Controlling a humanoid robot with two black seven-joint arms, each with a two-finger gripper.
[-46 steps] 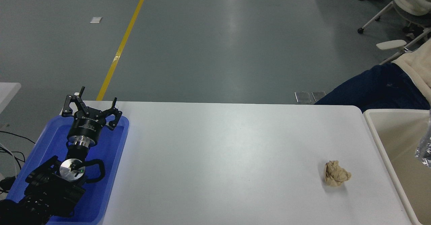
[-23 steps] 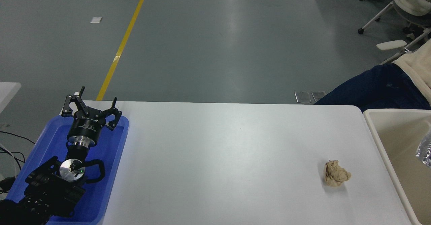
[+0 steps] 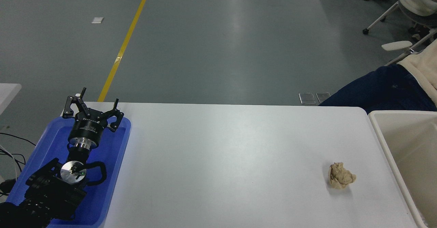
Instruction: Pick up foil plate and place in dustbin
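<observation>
The cream-beige dustbin [image 3: 385, 136] stands off the table's right edge, only its left rim and inner wall showing. The foil plate is out of view. My left gripper [image 3: 93, 105] is parked at the lower left above the blue tray, its fingers spread open and holding nothing. My right arm and gripper do not appear in the head view.
A blue plastic tray [image 3: 117, 159] lies at the table's left end under the left arm. A small crumpled tan paper ball [image 3: 340, 176] rests near the right end of the white table [image 3: 232, 159]. A seated person's leg [image 3: 379, 89] and chairs are beyond the far right corner.
The shiny foil seen at the right edge over the dustbin sank lower and has gone from view. The left arm has not moved.
</observation>
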